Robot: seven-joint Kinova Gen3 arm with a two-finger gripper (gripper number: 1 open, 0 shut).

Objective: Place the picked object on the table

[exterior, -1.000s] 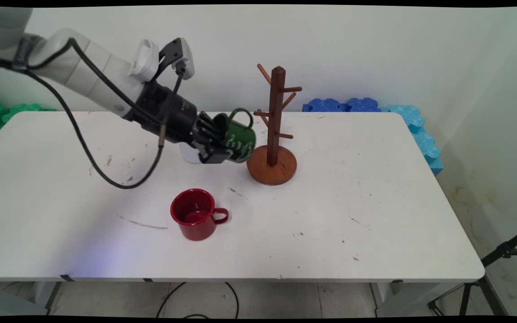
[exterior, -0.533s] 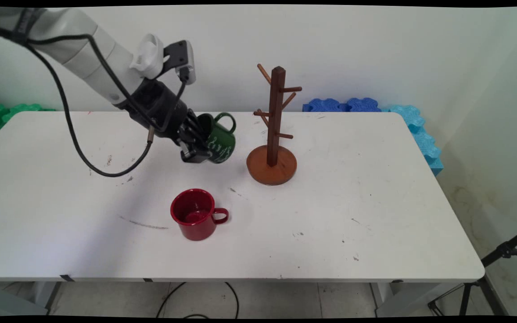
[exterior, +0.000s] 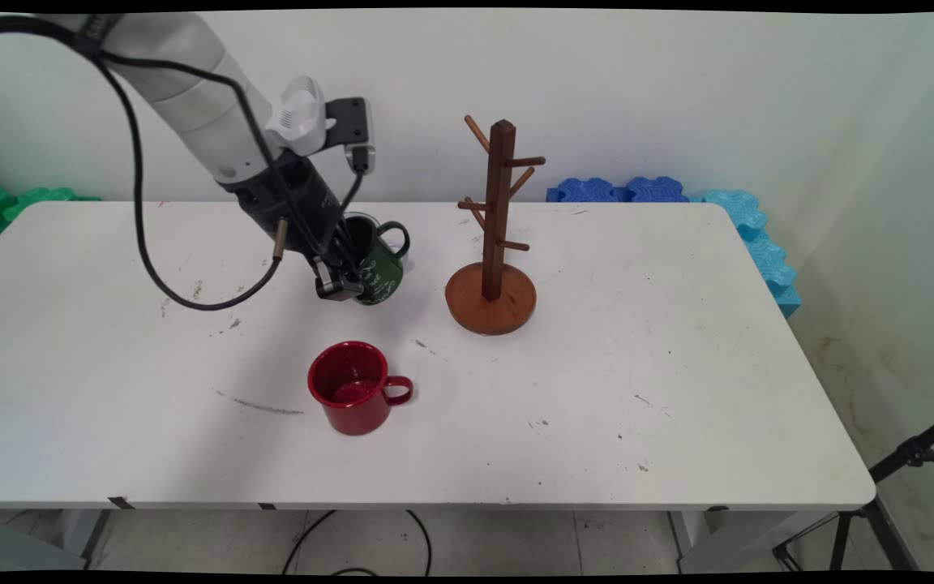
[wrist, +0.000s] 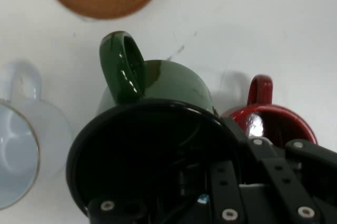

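Green mug (exterior: pixel 378 272), clamped at its rim by the gripper (exterior: pixel 339 280), has swung left from the wooden rack (exterior: pixel 493 231), turned more upright, low over the desk (exterior: pixel 597 365) behind the red mug (exterior: pixel 352 388).

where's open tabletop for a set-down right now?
Most bare table lies right of the mug tree, out to the right edge. Also free: the near strip in front of the red mug and the left side. Crowded: the middle, where the gripper holds the green mug, with a white mug beside it.
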